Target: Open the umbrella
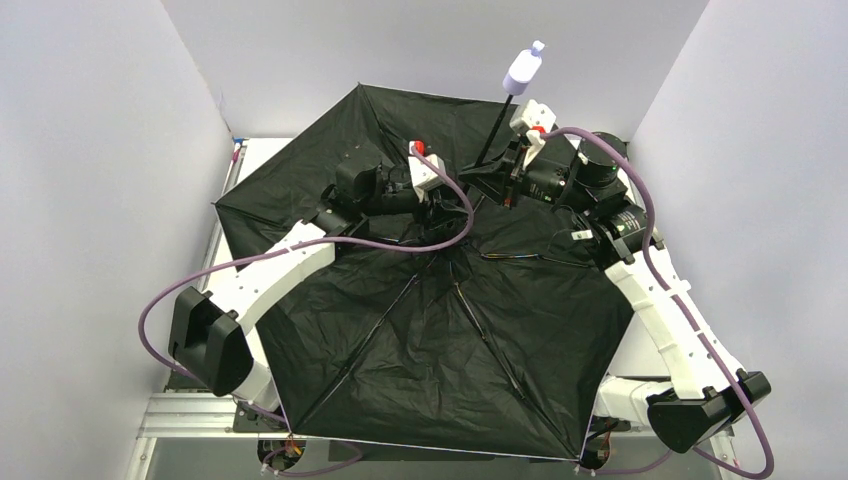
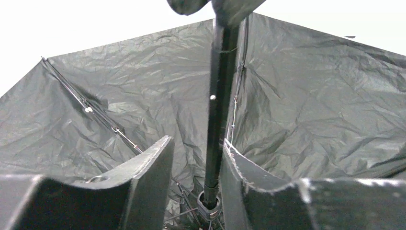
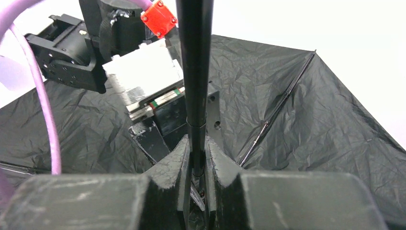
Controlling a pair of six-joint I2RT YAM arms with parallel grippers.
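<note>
- Umbrella (image 1: 430,330): fully spread and lying inverted, black lining facing up. It covers most of the tabletop (image 1: 258,158), and its edge overhangs the near side.
- My left gripper (image 2: 196,143): jaws partly apart, straddling the shaft (image 1: 497,120) just above the hub (image 2: 209,208). There is clear space on one side, so it is not clamped.
- My right gripper (image 3: 197,163): pinched tight on the same shaft.
- Shaft: thin, black, rising at a tilt toward the back right.
- Handle (image 1: 523,70): small, lavender, at the shaft's top, up in the air.
</note>
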